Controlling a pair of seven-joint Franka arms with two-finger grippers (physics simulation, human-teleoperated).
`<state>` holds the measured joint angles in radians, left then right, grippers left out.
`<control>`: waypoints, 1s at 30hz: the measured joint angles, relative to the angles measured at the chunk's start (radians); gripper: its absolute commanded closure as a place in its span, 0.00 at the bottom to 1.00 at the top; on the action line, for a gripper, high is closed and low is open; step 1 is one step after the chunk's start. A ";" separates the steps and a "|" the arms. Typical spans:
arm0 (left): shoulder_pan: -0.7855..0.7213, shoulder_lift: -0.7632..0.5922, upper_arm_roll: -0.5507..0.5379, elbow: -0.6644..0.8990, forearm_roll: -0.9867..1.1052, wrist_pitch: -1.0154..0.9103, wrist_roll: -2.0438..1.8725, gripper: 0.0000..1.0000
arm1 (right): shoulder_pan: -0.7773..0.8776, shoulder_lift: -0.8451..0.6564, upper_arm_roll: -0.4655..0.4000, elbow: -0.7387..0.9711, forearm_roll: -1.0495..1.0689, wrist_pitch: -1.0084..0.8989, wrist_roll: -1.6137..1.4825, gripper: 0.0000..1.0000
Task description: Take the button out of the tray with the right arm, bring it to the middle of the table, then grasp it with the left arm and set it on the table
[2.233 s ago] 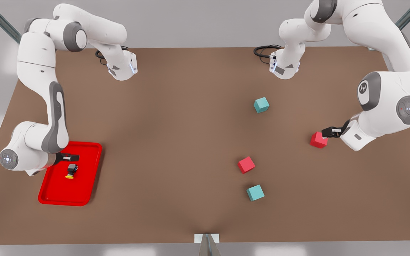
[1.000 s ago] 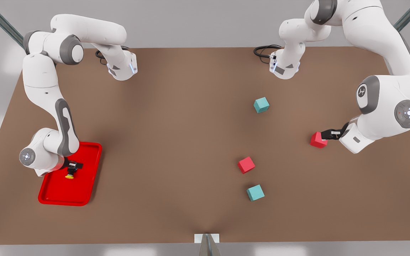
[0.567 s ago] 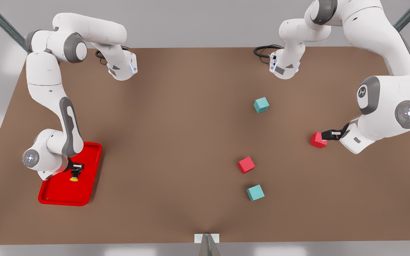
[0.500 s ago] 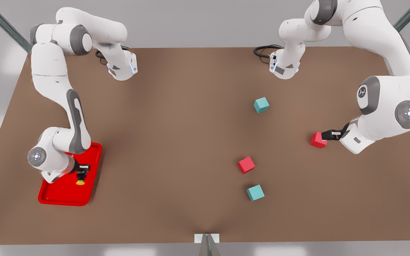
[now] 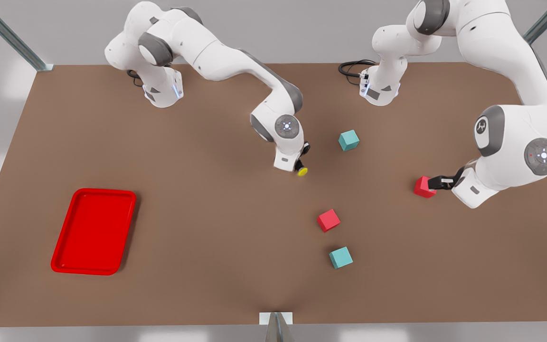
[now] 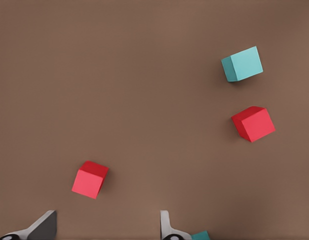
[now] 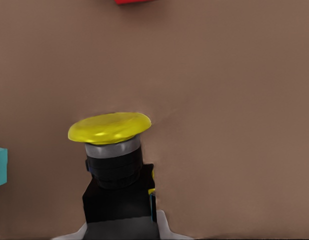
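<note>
My right gripper (image 5: 300, 165) hangs over the middle of the brown table (image 5: 207, 213), shut on the button (image 5: 302, 171). The button's yellow cap (image 7: 109, 127) points away from the wrist, and its dark body (image 7: 118, 192) sits between the fingers of the right gripper (image 7: 122, 231). The red tray (image 5: 94, 232) lies at the front view's left with nothing in it. My left gripper (image 5: 437, 181) waits at the front view's right, open, its fingertips (image 6: 167, 227) spread just short of a red cube (image 6: 89, 179).
That red cube (image 5: 424, 187) sits beside the left gripper. A second red cube (image 5: 328, 220) and a teal cube (image 5: 340, 257) lie nearer the front edge. Another teal cube (image 5: 348, 140) rests close to the held button, toward the front view's right.
My right gripper closed on the button in the tray, lifted it out and carried it to the table's middle. The tray now holds nothing. The left arm barely moved.
</note>
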<state>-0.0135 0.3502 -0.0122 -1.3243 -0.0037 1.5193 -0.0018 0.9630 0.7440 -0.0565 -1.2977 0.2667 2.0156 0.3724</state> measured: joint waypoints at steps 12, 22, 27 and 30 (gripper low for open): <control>-0.002 0.007 0.000 0.000 0.000 0.013 0.000 0.00 | -0.006 0.089 -0.002 -0.108 0.087 0.151 0.379 0.61; -0.003 0.007 0.000 0.000 0.000 0.015 -0.001 0.00 | 0.022 0.095 -0.002 -0.114 0.075 0.206 0.444 0.00; -0.075 0.006 -0.001 -0.002 0.000 0.003 -0.019 0.00 | -0.180 -0.146 -0.003 -0.078 0.056 0.062 0.444 0.00; -0.366 0.020 -0.003 -0.003 -0.025 -0.032 -0.129 0.00 | -0.471 -0.192 -0.004 0.083 -0.072 -0.154 0.399 0.00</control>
<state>-0.3794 0.3706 -0.0154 -1.3272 -0.0284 1.4871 -0.1306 0.4917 0.5521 -0.0603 -1.2149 0.1950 1.8613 0.7718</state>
